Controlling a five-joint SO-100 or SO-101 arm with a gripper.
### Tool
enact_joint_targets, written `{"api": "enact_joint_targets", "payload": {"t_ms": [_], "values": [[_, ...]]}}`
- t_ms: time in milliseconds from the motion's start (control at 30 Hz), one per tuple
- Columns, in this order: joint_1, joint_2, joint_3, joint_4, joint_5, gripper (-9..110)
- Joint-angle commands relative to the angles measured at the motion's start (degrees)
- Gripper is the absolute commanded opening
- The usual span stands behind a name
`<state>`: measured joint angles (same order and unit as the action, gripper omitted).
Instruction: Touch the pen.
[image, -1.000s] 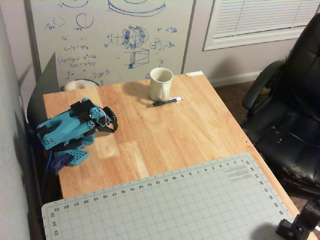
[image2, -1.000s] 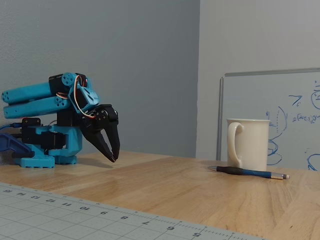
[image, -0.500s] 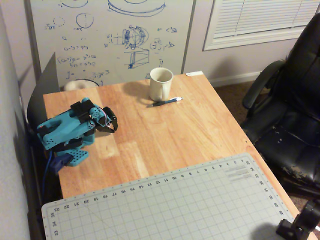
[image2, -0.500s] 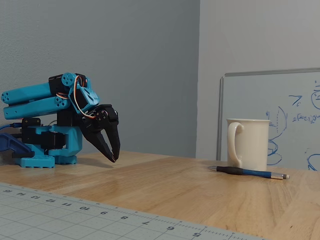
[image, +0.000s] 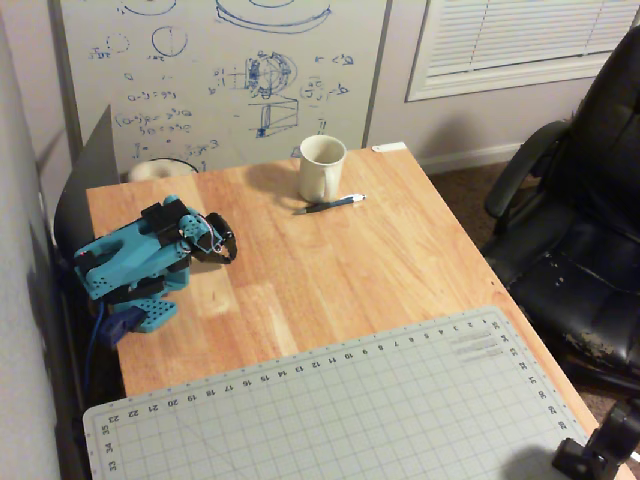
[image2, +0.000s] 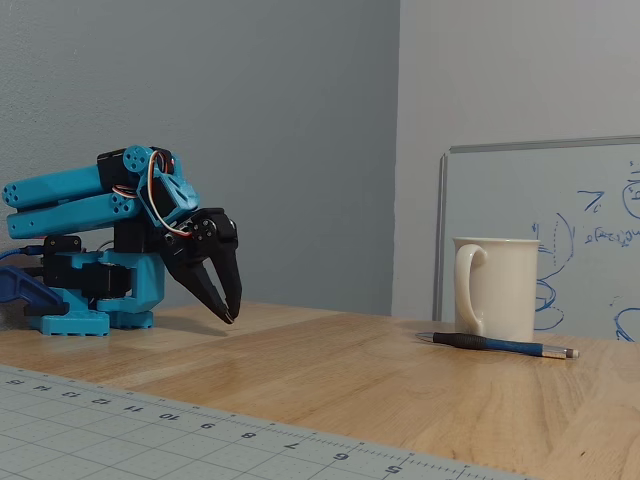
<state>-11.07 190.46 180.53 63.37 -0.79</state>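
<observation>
At the left of the fixed view the blue arm (image2: 90, 250) sits folded over its base, and its black tool (image2: 226, 315) hangs with the tips aimed down at the table (image2: 330, 375), just above the wood and touching nothing. The jaws stand narrow, tips nearly meeting, with nothing between them. A long stretch of bare table follows to the right before the cream mug (image2: 497, 288), and the pen (image2: 497, 345) lies flat on the table just in front of that mug, near it but apart as far as can be seen. From above, the tool (image: 222, 248) is at the left side of the table and the pen (image: 331, 204) lies well apart from it, to the right and farther toward the whiteboard (image: 220, 80), beside the mug (image: 321, 167). The pen's long axis runs roughly left to right in both views, so it lies nearly in line with the reach. The coming move is likely a long unfolding reach rightward, and the nearby mug could get bumped.
</observation>
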Motion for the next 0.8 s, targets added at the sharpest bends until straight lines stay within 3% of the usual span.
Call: {"api": "enact_joint_targets", "payload": {"t_ms": [0,233,767], "values": [[-0.62,-0.62,-5.36,-6.59,0.18,1],[-0.70,-17.31,-12.66,-14.50,0.18,1],[-0.62,-70.49,-60.21,-15.12,0.53,1]]}}
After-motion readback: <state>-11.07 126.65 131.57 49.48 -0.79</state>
